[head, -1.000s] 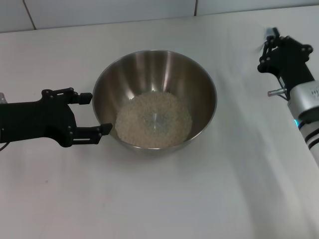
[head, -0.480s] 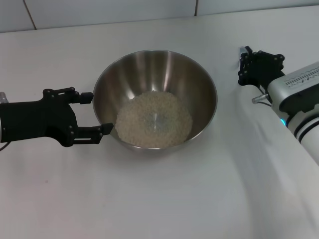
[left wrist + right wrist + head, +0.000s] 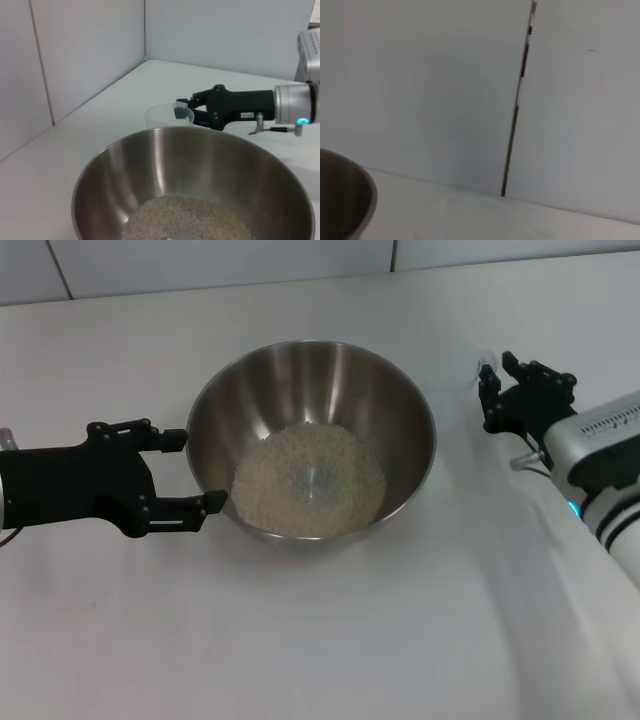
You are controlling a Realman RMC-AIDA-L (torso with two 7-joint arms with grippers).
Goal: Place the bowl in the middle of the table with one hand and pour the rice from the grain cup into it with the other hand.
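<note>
Left pincer (image 3: 190, 469) agape (low, level), right pincer (image 3: 490, 390) opening, arm outstretched.

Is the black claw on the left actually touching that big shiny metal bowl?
Cannot tell. In the head view the left black gripper has fingers right at the steel bowl's rim, with no plain gap or contact.

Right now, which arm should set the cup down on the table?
Right. The right gripper is letting go of the empty cup, upright beside the bowl. The left gripper is open at the bowl's other side.

Rice (image 3: 308, 482) fills steel bowl (image 3: 400, 400); clear grain cup (image 3: 167, 116) upright beside it
</note>
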